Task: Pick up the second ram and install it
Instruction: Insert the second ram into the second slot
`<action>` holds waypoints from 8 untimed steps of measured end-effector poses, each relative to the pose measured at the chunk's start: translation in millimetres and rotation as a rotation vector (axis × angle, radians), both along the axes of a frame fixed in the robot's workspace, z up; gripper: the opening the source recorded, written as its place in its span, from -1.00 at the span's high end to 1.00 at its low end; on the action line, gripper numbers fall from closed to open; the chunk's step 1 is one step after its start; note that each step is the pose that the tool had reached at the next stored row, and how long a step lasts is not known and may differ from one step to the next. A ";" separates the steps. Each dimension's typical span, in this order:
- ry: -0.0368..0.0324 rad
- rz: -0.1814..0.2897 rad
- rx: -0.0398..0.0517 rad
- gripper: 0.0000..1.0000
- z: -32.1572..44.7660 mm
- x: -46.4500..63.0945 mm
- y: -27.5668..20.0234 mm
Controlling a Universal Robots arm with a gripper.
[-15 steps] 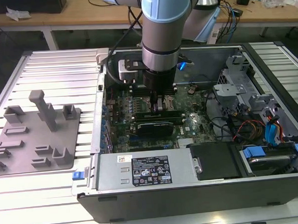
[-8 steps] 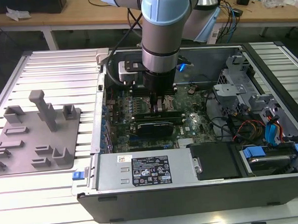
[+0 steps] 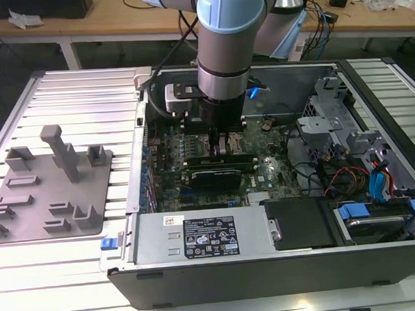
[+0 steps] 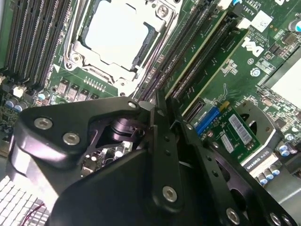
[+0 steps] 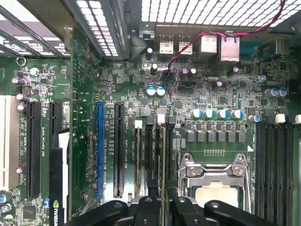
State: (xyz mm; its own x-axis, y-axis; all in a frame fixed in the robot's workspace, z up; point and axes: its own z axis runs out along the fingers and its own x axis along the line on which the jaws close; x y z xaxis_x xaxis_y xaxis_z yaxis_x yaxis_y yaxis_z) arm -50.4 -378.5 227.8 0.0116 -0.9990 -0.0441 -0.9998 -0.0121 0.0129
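My gripper (image 3: 224,146) reaches down into the open computer case (image 3: 269,264), over the memory slots beside the processor socket (image 4: 117,33). In both wrist views its black fingers (image 5: 153,205) stand close together around the second ram (image 5: 162,150), a narrow green stick seen edge-on and upright in a slot. In the second wrist view that stick (image 4: 200,47) runs straight out from the fingertips (image 4: 160,106), with another stick (image 4: 216,63) seated in the slot alongside it. The gripper (image 4: 162,101) is shut on the stick.
The grey fixture tray (image 3: 49,185) lies on the slatted table at the exterior view's left. Inside the case are the green motherboard (image 5: 225,94), a dark card (image 3: 212,177), the power supply (image 3: 198,236) in front, and drives and cables (image 3: 376,188) at the right.
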 end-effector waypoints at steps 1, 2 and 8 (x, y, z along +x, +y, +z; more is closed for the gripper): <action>0.0000 0.000 0.0001 0.65 3.0 0.0 0.2; -0.0001 0.000 0.0002 0.65 6.4 0.0 0.4; -0.0004 0.000 0.0000 0.65 28.8 0.0 1.2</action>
State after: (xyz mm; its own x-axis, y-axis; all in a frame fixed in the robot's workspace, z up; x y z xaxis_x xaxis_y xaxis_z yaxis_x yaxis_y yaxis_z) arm -50.4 -377.3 256.7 0.0115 -0.9990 -0.0441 -0.9998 -0.0121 0.0125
